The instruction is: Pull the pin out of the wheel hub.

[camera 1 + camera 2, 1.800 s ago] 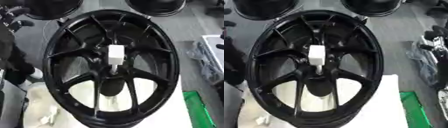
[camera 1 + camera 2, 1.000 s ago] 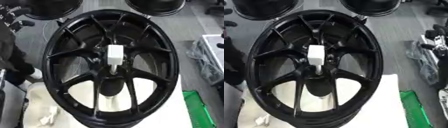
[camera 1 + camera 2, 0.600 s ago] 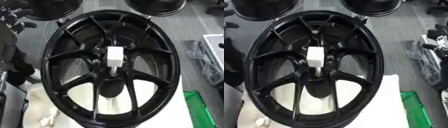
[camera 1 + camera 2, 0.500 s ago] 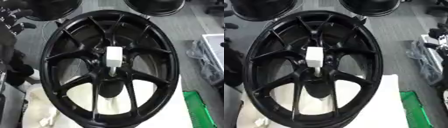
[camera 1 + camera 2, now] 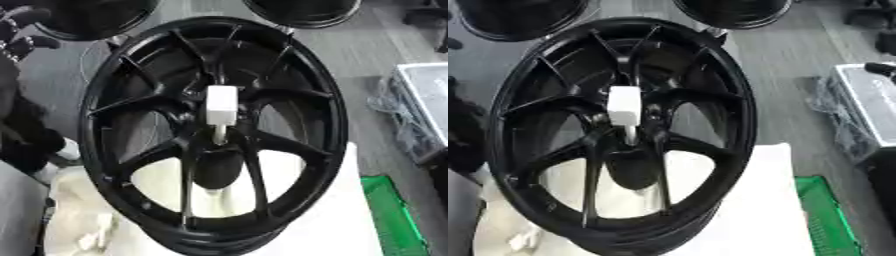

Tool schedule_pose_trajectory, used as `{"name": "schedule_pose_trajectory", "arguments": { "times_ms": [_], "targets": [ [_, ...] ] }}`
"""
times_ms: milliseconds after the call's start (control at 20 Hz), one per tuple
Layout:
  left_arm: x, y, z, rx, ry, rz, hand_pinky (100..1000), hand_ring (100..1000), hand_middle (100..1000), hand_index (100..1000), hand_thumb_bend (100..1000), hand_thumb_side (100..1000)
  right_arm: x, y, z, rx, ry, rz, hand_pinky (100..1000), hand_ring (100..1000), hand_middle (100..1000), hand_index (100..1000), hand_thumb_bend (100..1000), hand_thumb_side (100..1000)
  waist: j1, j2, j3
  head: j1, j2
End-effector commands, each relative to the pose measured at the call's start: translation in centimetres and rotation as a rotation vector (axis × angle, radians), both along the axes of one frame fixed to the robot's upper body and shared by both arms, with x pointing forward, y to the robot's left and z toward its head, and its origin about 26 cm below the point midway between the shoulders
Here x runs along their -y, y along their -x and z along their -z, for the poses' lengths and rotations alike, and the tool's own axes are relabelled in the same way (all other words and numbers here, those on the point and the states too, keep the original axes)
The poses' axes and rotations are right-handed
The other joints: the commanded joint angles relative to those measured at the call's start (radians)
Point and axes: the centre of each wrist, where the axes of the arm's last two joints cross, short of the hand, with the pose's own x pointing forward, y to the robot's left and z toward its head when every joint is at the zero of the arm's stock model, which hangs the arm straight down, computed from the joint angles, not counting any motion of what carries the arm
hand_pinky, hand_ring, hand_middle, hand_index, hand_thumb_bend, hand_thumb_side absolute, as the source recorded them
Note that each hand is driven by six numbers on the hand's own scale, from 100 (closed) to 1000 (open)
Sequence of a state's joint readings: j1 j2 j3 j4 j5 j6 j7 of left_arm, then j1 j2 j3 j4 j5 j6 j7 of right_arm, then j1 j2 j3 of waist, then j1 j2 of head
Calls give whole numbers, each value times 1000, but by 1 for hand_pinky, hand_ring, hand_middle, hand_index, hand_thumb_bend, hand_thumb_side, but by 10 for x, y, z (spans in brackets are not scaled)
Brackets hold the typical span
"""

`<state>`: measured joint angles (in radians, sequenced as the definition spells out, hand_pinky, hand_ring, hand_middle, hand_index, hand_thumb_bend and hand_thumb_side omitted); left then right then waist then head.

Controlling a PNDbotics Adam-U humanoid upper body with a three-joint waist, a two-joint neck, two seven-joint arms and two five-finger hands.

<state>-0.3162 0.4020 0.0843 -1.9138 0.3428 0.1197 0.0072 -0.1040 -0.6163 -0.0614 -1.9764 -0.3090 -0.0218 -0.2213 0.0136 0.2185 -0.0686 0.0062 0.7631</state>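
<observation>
Nothing on the wheel has been moved since the earlier pictures; only a small shift of the whole view can be seen.

The white pin (image 5: pixel 220 111) is seen standing in the middle of the black wheel hub (image 5: pixel 213 131), its blocky white head above and its thin stem going down into the centre hole. It has not been pulled out yet, so the task is judged to be not started. The wheel is laid on a white cloth (image 5: pixel 341 220). No hand is touching the pin. Dark finger shapes, likely the left hand (image 5: pixel 19 30), are seen at the top left corner, well apart from the pin, but whether they are open or curled cannot be told. Only a dark finger of the right hand is seen, at the right edge of the right eye view. A hand must first be brought over the pin's head.
</observation>
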Motion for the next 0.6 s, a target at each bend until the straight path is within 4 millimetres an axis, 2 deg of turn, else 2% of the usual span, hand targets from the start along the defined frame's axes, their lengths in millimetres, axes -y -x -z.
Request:
{"name": "schedule_pose_trajectory", "arguments": {
  "times_ms": [50, 400, 450, 600],
  "targets": [
    [-7, 6, -8, 33, -29, -18, 604, 779, 741, 770, 100, 771, 1, 2, -13, 18, 48, -37, 739, 871, 763, 851, 100, 595, 1, -21, -3, 6, 7],
    [-18, 11, 6, -10, -35, -71, 603, 780, 741, 770, 100, 786, -1, 1, -16, 14, 58, -69, 746, 877, 773, 854, 100, 588, -4, -32, -34, 9, 7],
    [-19, 12, 7, -15, -36, -78, 602, 780, 741, 770, 100, 787, -1, 1, -18, 21, 72, -80, 749, 879, 776, 856, 100, 613, -5, -31, -35, 10, 7],
    [-23, 14, 9, -20, -44, -94, 602, 780, 742, 770, 100, 786, -2, -2, -28, 51, 118, -120, 761, 893, 799, 863, 100, 574, -9, -29, -37, 11, 7]
  ]
}}
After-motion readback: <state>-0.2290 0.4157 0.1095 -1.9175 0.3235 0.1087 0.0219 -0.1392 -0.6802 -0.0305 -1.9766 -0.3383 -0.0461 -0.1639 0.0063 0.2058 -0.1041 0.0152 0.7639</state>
